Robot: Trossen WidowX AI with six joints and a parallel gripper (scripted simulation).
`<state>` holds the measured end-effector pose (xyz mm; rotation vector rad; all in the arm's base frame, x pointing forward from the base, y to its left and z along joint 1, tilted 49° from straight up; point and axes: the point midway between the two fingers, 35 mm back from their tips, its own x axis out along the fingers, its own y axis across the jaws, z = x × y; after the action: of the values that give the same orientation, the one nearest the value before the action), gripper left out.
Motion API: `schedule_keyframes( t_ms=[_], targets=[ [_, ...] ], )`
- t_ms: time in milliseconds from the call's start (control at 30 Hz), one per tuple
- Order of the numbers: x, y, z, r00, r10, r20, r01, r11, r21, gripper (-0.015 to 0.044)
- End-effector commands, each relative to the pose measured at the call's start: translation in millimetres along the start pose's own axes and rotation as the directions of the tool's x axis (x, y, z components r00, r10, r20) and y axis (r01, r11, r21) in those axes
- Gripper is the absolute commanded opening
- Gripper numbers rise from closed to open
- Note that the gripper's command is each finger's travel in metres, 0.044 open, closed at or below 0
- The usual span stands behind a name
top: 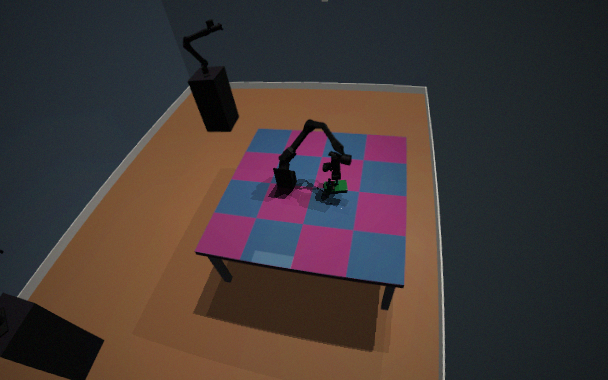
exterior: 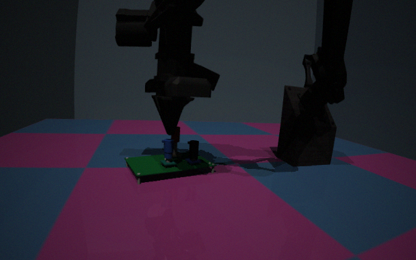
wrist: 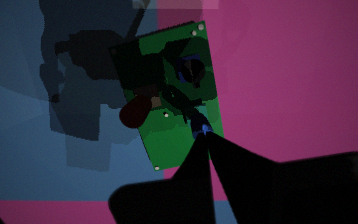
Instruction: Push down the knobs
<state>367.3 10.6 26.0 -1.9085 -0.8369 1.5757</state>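
Observation:
The green circuit board (top: 343,187) (exterior: 147,166) (wrist: 175,137) stands on short legs. A blue knob (exterior: 167,148) stands upright over a teal potentiometer (exterior: 169,164), with a small pale part showing between them. A black knob (exterior: 193,149) (wrist: 192,71) stands low over a dark blue potentiometer. A red knob (exterior: 176,135) (wrist: 135,112) stands higher, with a pale part showing below it. My gripper (exterior: 170,133) (wrist: 205,137) is shut and empty, pointing down. Its tips are just above the blue knob's top in the exterior view; in the wrist view they cover part of it.
The arm's base (top: 285,179) (exterior: 306,130) stands on the chequered table (top: 380,212) to one side of the board. The red and black knobs stand close to the blue one. Another arm on a black pedestal (top: 214,100) is off the table. Dark shadows cover part of the board.

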Motion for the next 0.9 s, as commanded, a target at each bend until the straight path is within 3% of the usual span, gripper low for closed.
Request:
schedule_keyframes(
  t_ms=[0, 500, 667, 867],
  targets=[
    [0.8, -0.3, 0.1, 1.0, 0.0, 0.001, 0.0, 1.0, 0.0, 0.0052],
    [-11.2, 5.0, -3.1, 0.999, 0.032, -0.032, -0.034, 0.998, -0.061, 0.044],
    [-19.4, 12.8, 28.3, 0.999, 0.036, -0.027, -0.038, 0.998, -0.059, 0.044],
    [-24.0, 13.1, 104.2, 1.0, 0.023, -0.009, -0.023, 0.999, -0.024, 0.044]
  ],
)
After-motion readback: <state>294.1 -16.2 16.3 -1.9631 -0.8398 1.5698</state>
